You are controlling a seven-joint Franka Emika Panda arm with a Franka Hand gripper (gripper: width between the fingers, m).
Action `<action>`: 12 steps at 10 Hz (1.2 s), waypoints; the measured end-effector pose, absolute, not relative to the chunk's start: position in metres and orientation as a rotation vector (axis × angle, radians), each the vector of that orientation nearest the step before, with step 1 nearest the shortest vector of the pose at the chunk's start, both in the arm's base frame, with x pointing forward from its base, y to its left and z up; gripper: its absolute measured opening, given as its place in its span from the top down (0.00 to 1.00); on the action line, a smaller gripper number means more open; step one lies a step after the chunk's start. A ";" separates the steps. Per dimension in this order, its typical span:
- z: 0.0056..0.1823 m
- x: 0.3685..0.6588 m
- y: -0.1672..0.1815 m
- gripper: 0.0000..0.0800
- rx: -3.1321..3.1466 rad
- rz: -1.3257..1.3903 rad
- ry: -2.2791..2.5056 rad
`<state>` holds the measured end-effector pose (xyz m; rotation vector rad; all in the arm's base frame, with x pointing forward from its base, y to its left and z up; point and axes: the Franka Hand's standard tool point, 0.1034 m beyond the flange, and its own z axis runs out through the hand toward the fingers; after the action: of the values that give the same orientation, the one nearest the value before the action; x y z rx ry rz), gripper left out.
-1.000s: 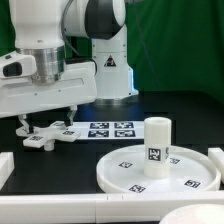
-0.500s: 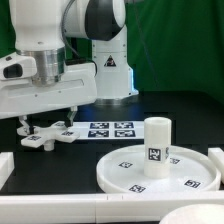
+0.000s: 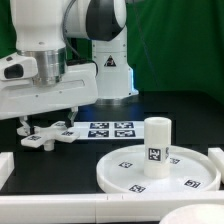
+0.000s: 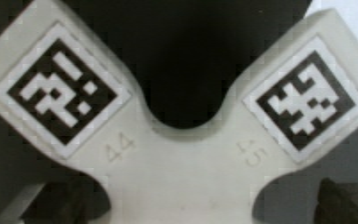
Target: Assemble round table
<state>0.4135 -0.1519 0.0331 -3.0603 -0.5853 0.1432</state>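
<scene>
The gripper hangs low over the black table in the lower left of the exterior view, jaws apart, with one dark finger on either side of the cross-shaped foot and nothing clamped between them. The wrist view is filled by that foot: two of its tagged arms spread out in a V from the hub. Blurred dark shapes in the two corners beside the hub are probably the fingertips, standing off its narrow waist rather than pressing on it. Just beside the foot, toward the middle of the exterior view, lies the flat marker board. Well apart, in the lower right of that frame, sits the big round tabletop, with the short thick leg standing upright on it near its centre; whether the leg is already screwed home cannot be told from here. The step in hand looks like picking up the foot, the last loose part. The next move calls for closing squarely on the waist so that the piece does not twist. The foot must then be lifted clear of the board, carried across to the leg's top and held level for mating.
</scene>
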 end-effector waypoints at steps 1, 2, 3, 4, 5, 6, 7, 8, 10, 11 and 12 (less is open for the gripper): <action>0.032 0.413 -0.152 0.19 -3.060 0.147 -0.584; 0.032 0.414 -0.152 0.19 -3.059 0.147 -0.584; 0.033 0.415 -0.151 0.19 -3.060 0.145 -0.587; 0.032 0.415 -0.150 0.19 -3.059 0.145 -0.589; 0.032 0.414 -0.150 0.19 -3.057 0.147 -0.596; 0.031 0.414 -0.151 0.19 -3.054 0.148 -0.611; 0.031 0.414 -0.151 0.19 -3.051 0.149 -0.621; 0.031 0.414 -0.151 0.19 -3.049 0.150 -0.632; 0.030 0.413 -0.152 0.19 -3.045 0.151 -0.646; 0.030 0.412 -0.152 0.19 -3.044 0.151 -0.651; 0.030 0.412 -0.152 0.19 -3.041 0.155 -0.653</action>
<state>0.4124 -0.1517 0.0296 -3.0412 -0.6527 0.1545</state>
